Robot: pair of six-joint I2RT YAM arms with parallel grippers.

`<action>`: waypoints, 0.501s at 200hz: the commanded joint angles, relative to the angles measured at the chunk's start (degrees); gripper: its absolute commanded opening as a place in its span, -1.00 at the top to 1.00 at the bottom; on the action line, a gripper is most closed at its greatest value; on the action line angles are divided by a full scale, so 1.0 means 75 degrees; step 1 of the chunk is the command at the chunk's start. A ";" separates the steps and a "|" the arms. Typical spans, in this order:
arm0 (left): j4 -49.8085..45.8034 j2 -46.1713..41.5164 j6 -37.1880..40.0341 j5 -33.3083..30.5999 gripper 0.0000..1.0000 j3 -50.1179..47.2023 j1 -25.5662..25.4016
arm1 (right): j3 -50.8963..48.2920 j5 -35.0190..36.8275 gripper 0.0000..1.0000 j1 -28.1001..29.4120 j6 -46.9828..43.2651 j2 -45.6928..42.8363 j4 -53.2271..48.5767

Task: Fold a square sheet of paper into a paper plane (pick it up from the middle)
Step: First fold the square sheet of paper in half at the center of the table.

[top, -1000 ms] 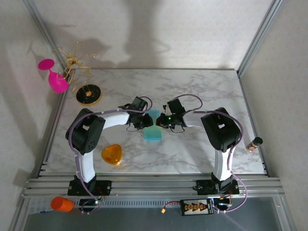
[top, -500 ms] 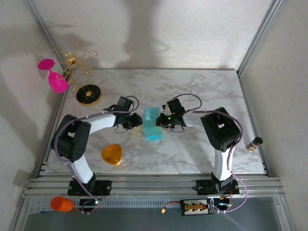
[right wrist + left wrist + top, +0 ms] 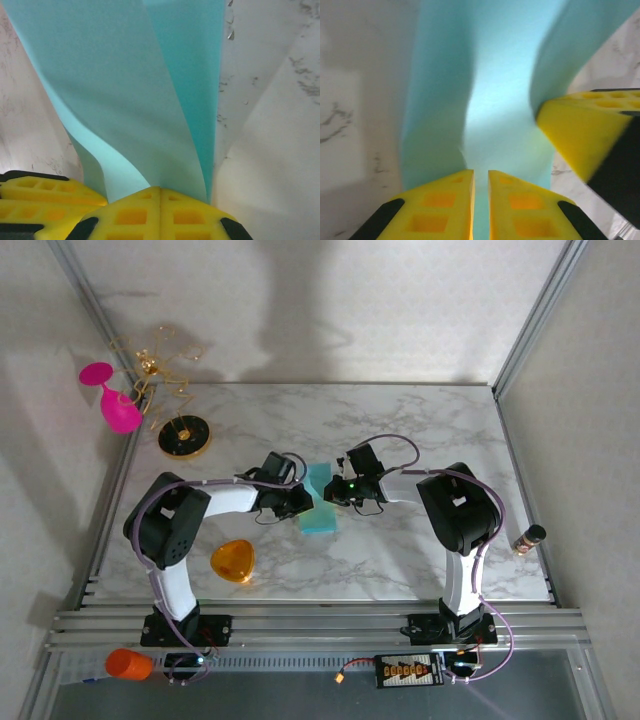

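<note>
The square sheet of paper (image 3: 320, 504) is a teal sheet, bent and partly raised off the marble table between my two grippers. My right gripper (image 3: 336, 492) holds its right edge. In the right wrist view the yellow jaws (image 3: 160, 189) are pressed together on the paper (image 3: 125, 90), which curves away from them. My left gripper (image 3: 300, 502) is at the sheet's left side. In the left wrist view its jaws (image 3: 481, 172) stand nearly closed with a thin gap, and teal paper (image 3: 500, 100) shows through it. Whether they pinch the sheet I cannot tell. No folded paper plane is in view.
An orange rounded-triangle piece (image 3: 232, 560) lies near the left arm's base. A pink glass (image 3: 115, 400) and a gold wire stand on a black disc (image 3: 184, 436) sit at the far left corner. A small bottle (image 3: 528, 538) stands at the right edge.
The left gripper drew back to the left half a second ago, then came back to the sheet's left side, and its jaws have narrowed. The right gripper has kept its hold.
</note>
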 commanded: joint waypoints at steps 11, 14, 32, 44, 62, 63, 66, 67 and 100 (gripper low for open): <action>-0.0519 -0.0176 0.0495 -0.0450 0.70 -0.0663 0.0258 | -0.0616 0.1853 1.00 -0.0058 -0.0139 0.1043 -0.1807; -0.0586 -0.0214 0.0533 -0.0510 0.69 -0.0753 0.0302 | -0.0616 0.1867 1.00 -0.0057 -0.0133 0.1048 -0.1807; -0.0711 -0.0510 0.0616 -0.0626 0.69 -0.1208 0.0627 | -0.0616 0.1911 1.00 -0.0057 -0.0141 0.1074 -0.1836; -0.0712 -0.0790 0.0584 -0.0560 0.69 -0.1370 0.0721 | -0.0627 0.1929 1.00 -0.0055 -0.0141 0.1086 -0.1834; -0.0610 -0.1242 0.0379 -0.0351 0.69 -0.1349 0.0722 | -0.0650 0.1929 1.00 -0.0051 -0.0118 0.1098 -0.1823; -0.0590 -0.1255 0.0363 -0.0334 0.69 -0.1346 0.0722 | -0.0650 0.1929 1.00 -0.0055 -0.0112 0.1098 -0.1824; -0.0534 -0.1337 0.0304 -0.0276 0.69 -0.1335 0.0716 | -0.0651 0.1929 1.00 -0.0058 -0.0106 0.1092 -0.1809; -0.0511 -0.1362 0.0284 -0.0256 0.69 -0.1333 0.0713 | -0.0657 0.1917 1.00 -0.0058 -0.0106 0.1096 -0.1807; 0.0153 -0.1755 -0.0336 0.0083 0.68 -0.1006 0.0395 | -0.0698 0.1891 1.00 -0.0058 -0.0094 0.1121 -0.1796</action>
